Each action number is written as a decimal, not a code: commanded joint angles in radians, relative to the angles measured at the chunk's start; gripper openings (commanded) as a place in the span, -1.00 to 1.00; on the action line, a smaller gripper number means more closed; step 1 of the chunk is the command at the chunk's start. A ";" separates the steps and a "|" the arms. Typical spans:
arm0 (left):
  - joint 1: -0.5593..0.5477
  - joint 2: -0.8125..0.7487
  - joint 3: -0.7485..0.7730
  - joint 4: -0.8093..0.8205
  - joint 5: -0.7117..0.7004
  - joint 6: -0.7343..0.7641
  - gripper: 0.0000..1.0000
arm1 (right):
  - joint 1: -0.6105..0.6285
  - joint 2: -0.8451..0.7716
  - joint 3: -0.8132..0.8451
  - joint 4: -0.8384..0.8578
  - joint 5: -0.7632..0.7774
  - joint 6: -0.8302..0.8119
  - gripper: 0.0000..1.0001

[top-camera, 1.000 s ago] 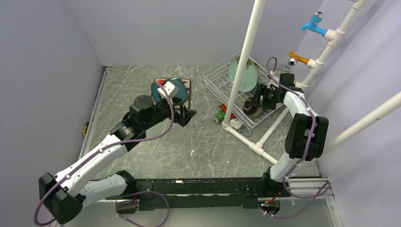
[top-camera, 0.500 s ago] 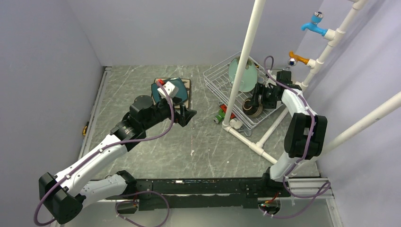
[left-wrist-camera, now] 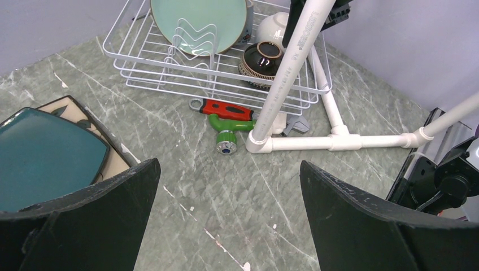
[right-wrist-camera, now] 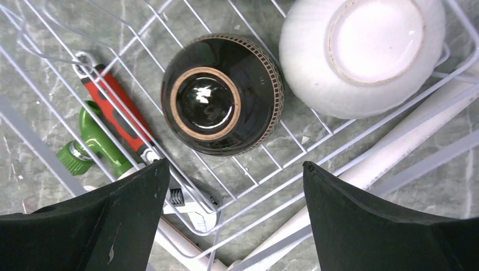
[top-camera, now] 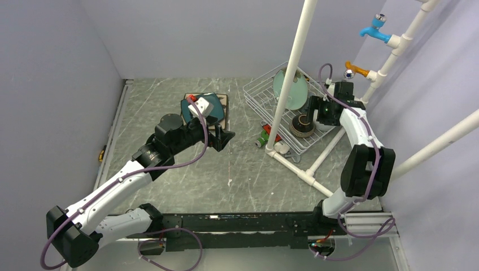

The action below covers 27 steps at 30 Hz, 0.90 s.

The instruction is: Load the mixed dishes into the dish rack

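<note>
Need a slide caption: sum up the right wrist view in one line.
Right gripper, open, hovers above the brown glazed bowl and white bowl sitting base-up in the dish rack.

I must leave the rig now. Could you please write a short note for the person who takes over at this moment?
Left gripper: open, empty, over the table beside the teal plate.
Right gripper: open, empty, above the brown bowl.
Done: green plate stands in the rack; brown bowl and white bowl lie upside down in it.
Left: teal plate, stacked on the cream plate on the table, outside the rack; both not yet loaded. I cannot make out a mug.
</note>
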 commanded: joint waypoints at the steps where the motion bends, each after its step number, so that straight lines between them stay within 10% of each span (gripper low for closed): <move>1: 0.003 -0.008 0.029 0.039 0.010 -0.011 0.99 | 0.020 -0.093 -0.019 0.066 0.019 0.011 0.77; 21: 0.003 -0.016 0.034 0.021 -0.082 -0.007 0.99 | 0.231 -0.606 -0.419 0.288 0.244 0.257 0.90; 27: 0.038 0.059 0.117 -0.144 -0.298 -0.028 0.99 | 0.241 -0.721 -0.478 0.328 0.015 0.383 0.99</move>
